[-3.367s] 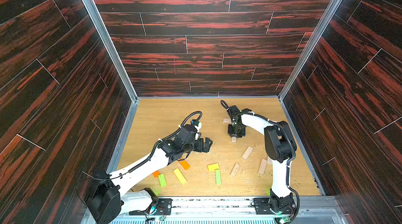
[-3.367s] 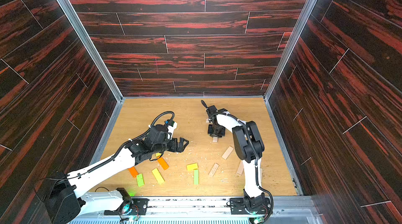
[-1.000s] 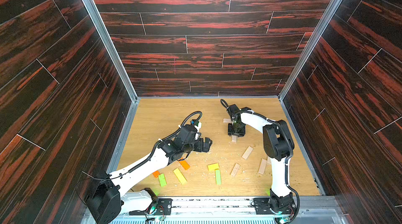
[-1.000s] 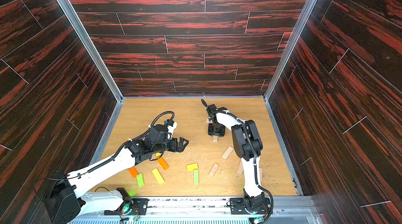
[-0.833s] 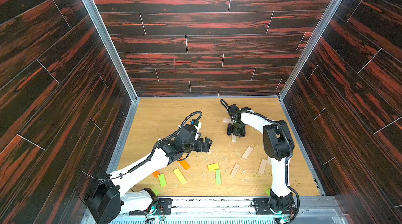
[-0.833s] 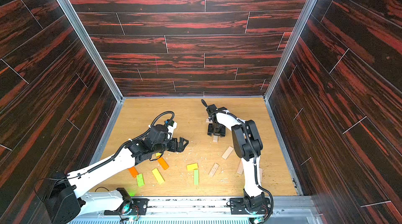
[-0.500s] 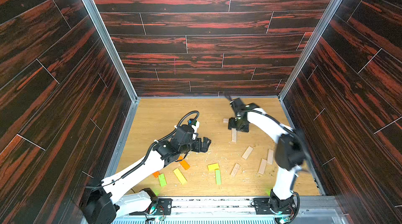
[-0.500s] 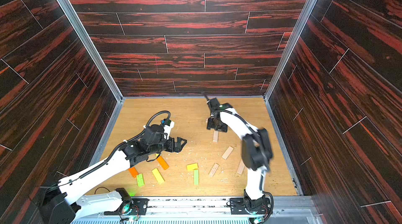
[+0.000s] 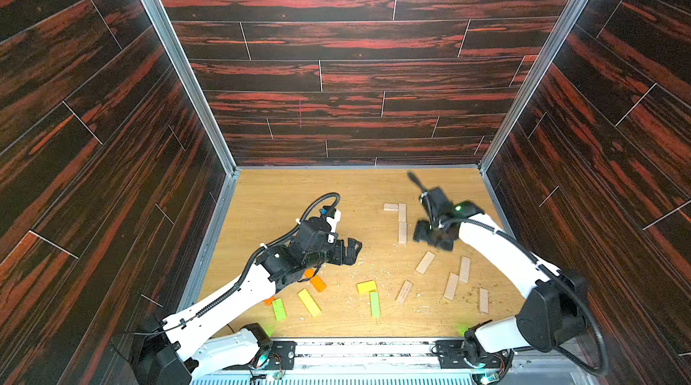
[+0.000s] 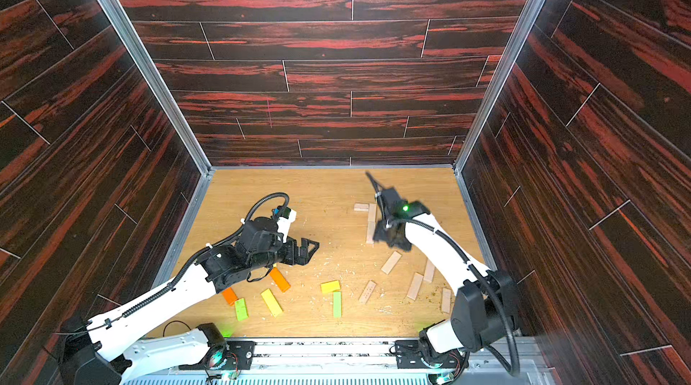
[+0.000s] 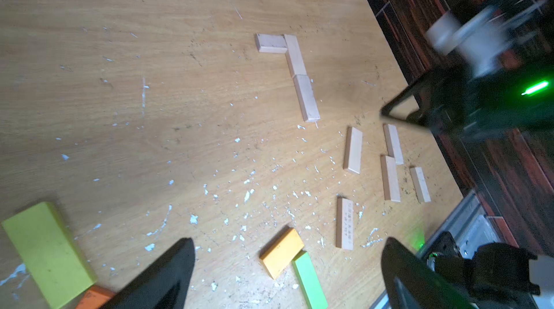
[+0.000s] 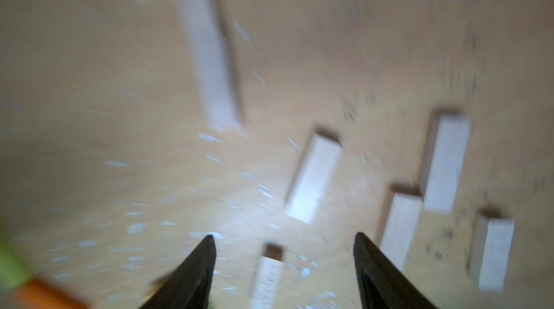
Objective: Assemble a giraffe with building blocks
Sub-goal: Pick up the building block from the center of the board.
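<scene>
Three pale building blocks lie flat in an L at the back of the floor: one crosswise [image 9: 390, 207] and two end to end [image 9: 402, 212] [image 9: 402, 232], also clear in the left wrist view [image 11: 306, 98]. My right gripper [image 9: 430, 237] hovers blurred just right of that line, open and empty [image 12: 284, 235]. Several loose pale planks [image 9: 425, 262] [image 9: 451, 286] lie below it. My left gripper [image 9: 351, 250] hangs wide open and empty [image 11: 287, 243] over the middle, above a yellow block [image 9: 366, 286] and a green one [image 9: 375, 304].
More coloured blocks lie at the front left beside the left arm: orange [image 9: 317, 282], yellow [image 9: 309, 302], green [image 9: 279, 308]. Dark wood walls close in the floor on three sides. A metal rail [image 9: 374, 349] with the arm bases runs along the front edge.
My right gripper opened off the lower pale plank of the L, lifted and swung out to its right. The plank stays in line. The left arm shifted only slightly.
</scene>
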Controlling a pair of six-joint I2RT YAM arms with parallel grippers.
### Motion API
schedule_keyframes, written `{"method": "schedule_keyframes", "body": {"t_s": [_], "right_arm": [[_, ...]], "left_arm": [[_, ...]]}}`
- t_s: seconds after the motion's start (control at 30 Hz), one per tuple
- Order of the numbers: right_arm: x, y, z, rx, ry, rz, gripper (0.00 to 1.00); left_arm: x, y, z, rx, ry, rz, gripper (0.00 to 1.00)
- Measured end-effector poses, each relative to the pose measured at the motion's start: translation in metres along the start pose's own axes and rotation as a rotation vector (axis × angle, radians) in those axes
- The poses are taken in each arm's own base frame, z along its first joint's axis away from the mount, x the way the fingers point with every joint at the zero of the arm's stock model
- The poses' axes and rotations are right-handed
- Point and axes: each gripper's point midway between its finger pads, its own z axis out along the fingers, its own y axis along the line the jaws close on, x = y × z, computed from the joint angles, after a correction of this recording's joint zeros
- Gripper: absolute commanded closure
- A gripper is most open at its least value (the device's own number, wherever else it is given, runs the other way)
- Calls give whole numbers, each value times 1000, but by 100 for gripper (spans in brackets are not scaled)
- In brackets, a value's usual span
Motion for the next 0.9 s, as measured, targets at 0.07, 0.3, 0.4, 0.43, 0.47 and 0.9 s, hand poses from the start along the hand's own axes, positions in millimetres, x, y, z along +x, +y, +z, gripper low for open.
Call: {"method": "schedule_keyframes", "body": {"t_s": [0.07, 0.3, 0.4, 0.43, 0.47, 0.9], "right_arm": [[11, -7, 12, 16, 32, 18, 27], [26, -7, 35, -6, 63, 84, 26], [27, -7, 42, -10, 68, 108, 26], [27, -6, 45, -10, 71, 114, 26], [27, -6, 48, -9, 72, 118, 27], [39, -15, 86, 20, 132, 160, 37]], "left_arm": [[4, -1, 3, -1, 11, 1, 0], [12, 3, 9, -13, 33, 3, 0], [11, 3, 9, -12, 32, 3, 0], [12, 3, 9, -11, 32, 3, 0], [12, 3, 10, -12, 33, 3, 0], [18, -1, 23, 18, 62, -1, 0]]}}
